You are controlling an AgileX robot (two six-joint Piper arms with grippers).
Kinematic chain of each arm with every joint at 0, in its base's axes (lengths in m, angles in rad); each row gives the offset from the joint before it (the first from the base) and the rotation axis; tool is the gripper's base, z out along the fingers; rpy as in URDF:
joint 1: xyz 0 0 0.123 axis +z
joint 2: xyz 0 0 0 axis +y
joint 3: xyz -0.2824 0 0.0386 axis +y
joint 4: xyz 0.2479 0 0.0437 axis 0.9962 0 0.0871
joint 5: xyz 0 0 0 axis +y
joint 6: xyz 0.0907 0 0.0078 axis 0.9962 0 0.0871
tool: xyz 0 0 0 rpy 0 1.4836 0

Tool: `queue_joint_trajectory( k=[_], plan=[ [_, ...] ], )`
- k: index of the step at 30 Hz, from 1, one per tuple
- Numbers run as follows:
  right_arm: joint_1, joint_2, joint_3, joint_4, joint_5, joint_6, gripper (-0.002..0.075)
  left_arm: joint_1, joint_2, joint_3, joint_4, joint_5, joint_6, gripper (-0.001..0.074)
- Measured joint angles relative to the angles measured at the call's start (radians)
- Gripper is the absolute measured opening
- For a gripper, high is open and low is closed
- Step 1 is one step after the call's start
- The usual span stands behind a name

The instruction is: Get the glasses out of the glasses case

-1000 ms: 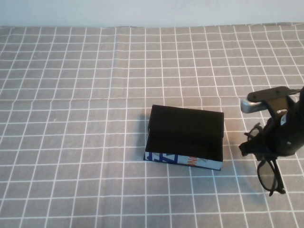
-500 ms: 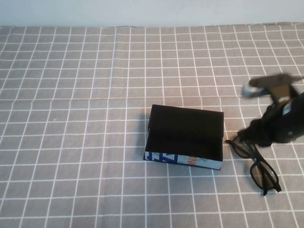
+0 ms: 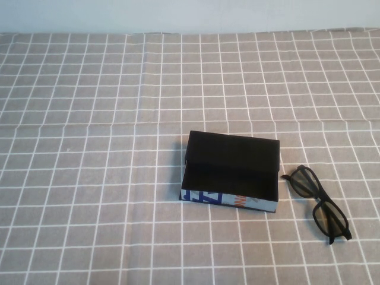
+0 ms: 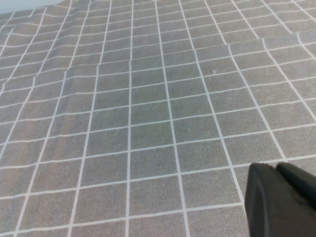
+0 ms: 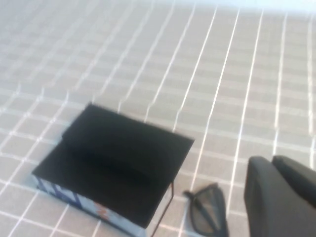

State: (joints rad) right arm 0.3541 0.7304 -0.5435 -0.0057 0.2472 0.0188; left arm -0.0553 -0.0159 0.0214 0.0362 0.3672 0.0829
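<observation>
Grey checked cloth (image 3: 89,178) covers the table. On it, the glasses case (image 3: 230,172) sits open with the glasses (image 3: 316,203) lying just to its right — my right gripper (image 5: 281,197) above them, my left gripper (image 4: 279,200) over bare cloth; both are clenched.

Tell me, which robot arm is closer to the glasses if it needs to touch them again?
Probably the right. The right gripper sees the glasses and open glasses case close below. The left gripper sees only checked cloth.
</observation>
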Motion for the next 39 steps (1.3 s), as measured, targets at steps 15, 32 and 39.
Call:
queue_joint_trajectory(
  k=[15, 32, 39],
  plan=[
    [-0.017, -0.618, 0.376, -0.022, -0.049, 0.000, -0.0016, 0.000, 0.000, 0.000, 0.000, 0.000, 0.000, -0.0004],
    [-0.283, -0.740, 0.567, 0.041, -0.026, 0.000, -0.0018, 0.000, 0.000, 0.000, 0.000, 0.000, 0.000, -0.0004],
    [-0.285, -0.742, 0.571, 0.121, 0.098, 0.000, -0.0018, 0.000, 0.000, 0.000, 0.000, 0.000, 0.000, -0.0004]
  ],
)
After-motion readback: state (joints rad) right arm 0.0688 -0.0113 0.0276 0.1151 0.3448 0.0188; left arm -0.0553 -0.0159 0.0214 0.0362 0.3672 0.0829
